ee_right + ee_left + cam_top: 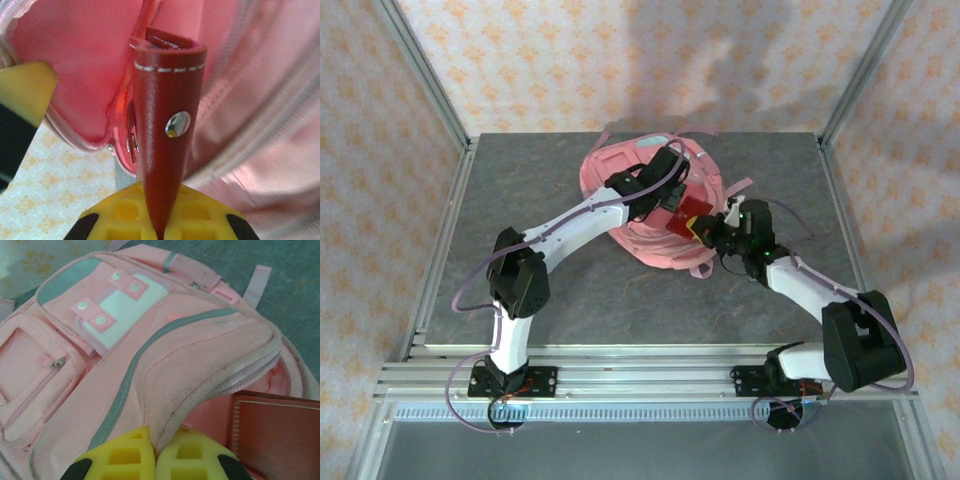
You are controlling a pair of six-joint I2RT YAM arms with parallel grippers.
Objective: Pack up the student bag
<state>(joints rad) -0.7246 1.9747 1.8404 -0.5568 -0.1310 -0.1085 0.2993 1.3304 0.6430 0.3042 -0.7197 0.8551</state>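
The student bag (645, 245), pink with grey trims and a white patch (127, 307), lies at the back middle of the table. My left gripper (673, 198) is shut on the edge of its main flap (200, 385), holding the flap up off the opening. My right gripper (706, 230) is shut on a flat red leather case (165, 145) with white stitching and a metal stud. The case's far end sits in the mouth of the bag, against the pink lining (85, 65). The red case (280, 432) also shows under the raised flap, and a left fingertip (22, 87) shows beside the opening.
The grey table (540, 200) has bare room to the left, right and front of the bag. Metal frame posts (430, 75) rise at the back corners before patterned walls. Loose pink straps (740, 186) trail off the bag's right side.
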